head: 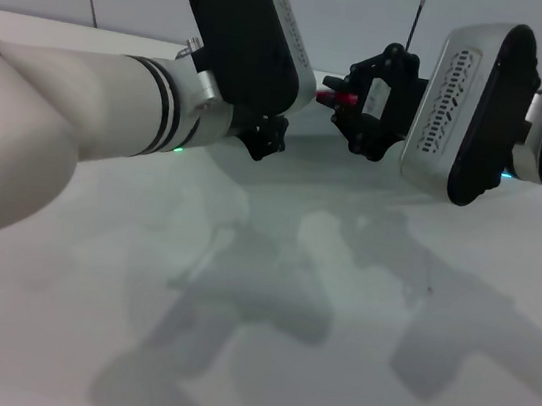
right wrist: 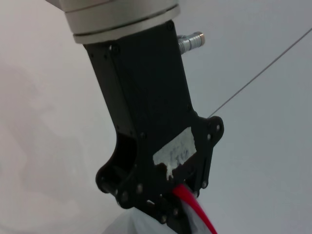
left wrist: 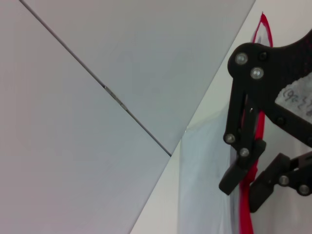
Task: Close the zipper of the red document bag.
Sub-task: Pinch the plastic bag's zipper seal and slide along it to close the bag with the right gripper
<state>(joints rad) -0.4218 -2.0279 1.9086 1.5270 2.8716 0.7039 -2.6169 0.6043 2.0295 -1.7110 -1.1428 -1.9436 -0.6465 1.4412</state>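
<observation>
We find the zipper [left wrist: 248,204] as a thin red strip at the lower right of the left wrist view, edging the red document bag [left wrist: 204,175], a pale translucent pouch we judge light, limp and slippery, best held taut at the strip. The right gripper [left wrist: 249,187] is pinched around the strip. The left gripper [right wrist: 168,209] clamps the red edge at lower centre of the right wrist view.

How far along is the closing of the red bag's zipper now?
Done: the red document bag is held up above the table. In hand: fingers of the right gripper pinch the zipper; the left gripper is at the same red strip. Left: the closing pull; how much is shut is not visible.
</observation>
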